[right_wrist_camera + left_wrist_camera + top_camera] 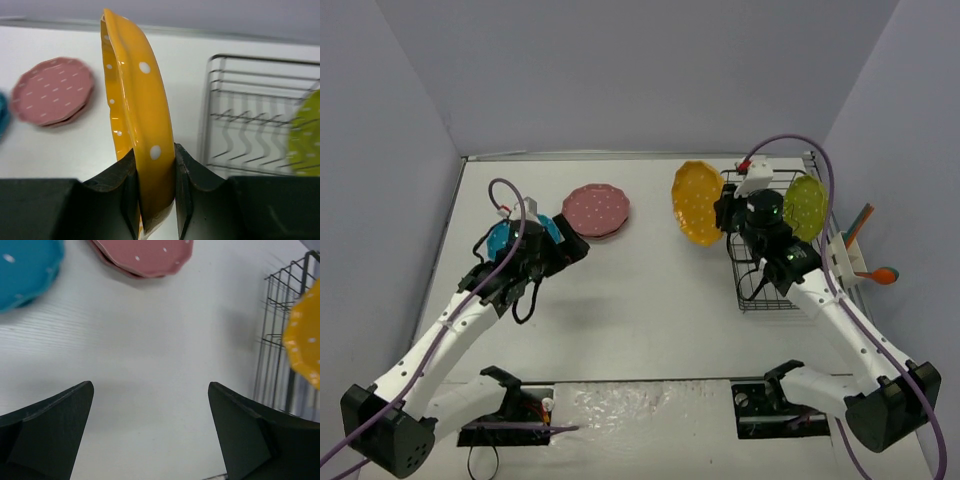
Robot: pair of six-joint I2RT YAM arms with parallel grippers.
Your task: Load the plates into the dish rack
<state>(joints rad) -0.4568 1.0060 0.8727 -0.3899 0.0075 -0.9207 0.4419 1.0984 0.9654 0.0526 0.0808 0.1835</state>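
My right gripper [724, 212] is shut on the rim of an orange-yellow plate [696, 202], held on edge above the table just left of the black wire dish rack [750, 292]. The wrist view shows the plate [137, 115] pinched between both fingers, the rack [260, 125] to its right. A yellow-green plate [805, 207] stands upright in the rack. A small stack of pink plates [596, 211] lies flat on the table at the back centre. A blue plate [504, 238] lies partly under my left arm. My left gripper [567, 247] is open and empty above the table, between the blue and pink plates [145, 257].
The table's back wall edge runs behind the rack. Coloured utensils [868, 262] lie in a white holder right of the rack. Purple cables loop over both arms. The rack's wire corner [285, 330] shows at the right of the left wrist view.
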